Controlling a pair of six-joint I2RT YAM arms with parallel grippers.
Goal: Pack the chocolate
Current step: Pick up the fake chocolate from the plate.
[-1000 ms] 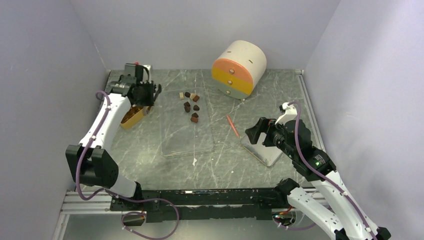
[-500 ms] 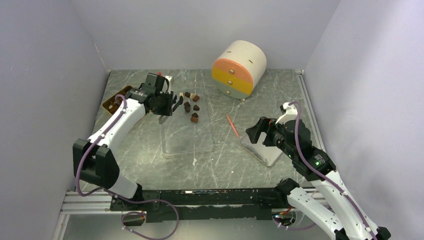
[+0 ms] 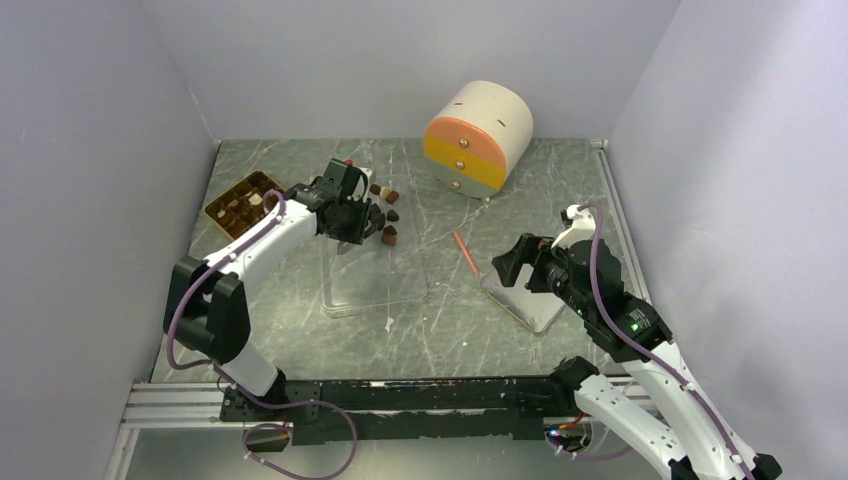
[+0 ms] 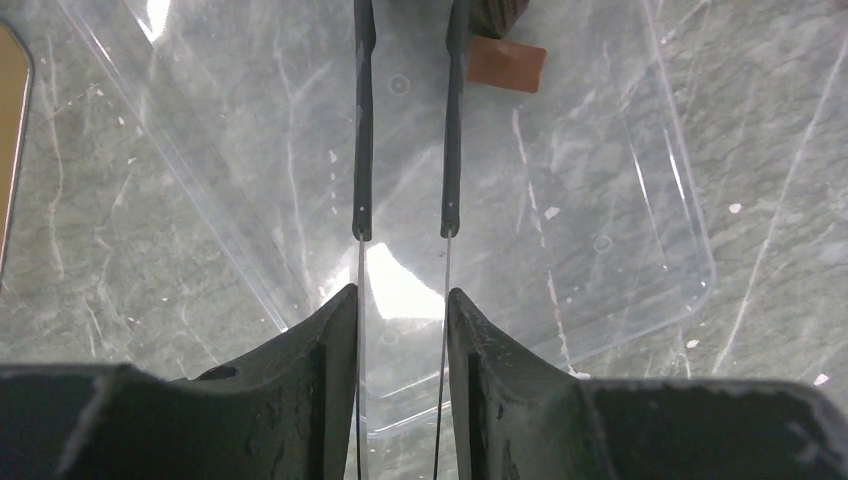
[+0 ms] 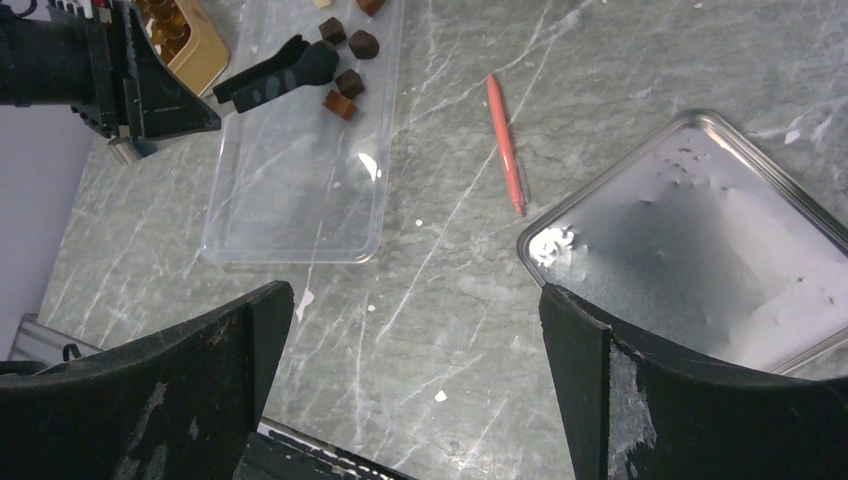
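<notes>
Several bite-size brown and cream chocolate pieces (image 3: 383,213) are shown loose on a clear plastic tray (image 3: 375,285) at overhead centre, the left gripper (image 3: 362,222) poised beside them. At the left wrist, jaws are seen narrowly apart and holding black-tipped metal tongs, seemingly sized for one piece. At the right wrist, the right gripper (image 5: 412,293) is spread wide, parked clear.

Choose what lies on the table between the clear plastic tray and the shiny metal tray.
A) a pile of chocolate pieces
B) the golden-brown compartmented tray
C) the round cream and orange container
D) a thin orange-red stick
D: the right wrist view shows the orange-red stick lying alone on the bare table, with the clear plastic tray on one side and the shiny metal tray on the other.
</notes>
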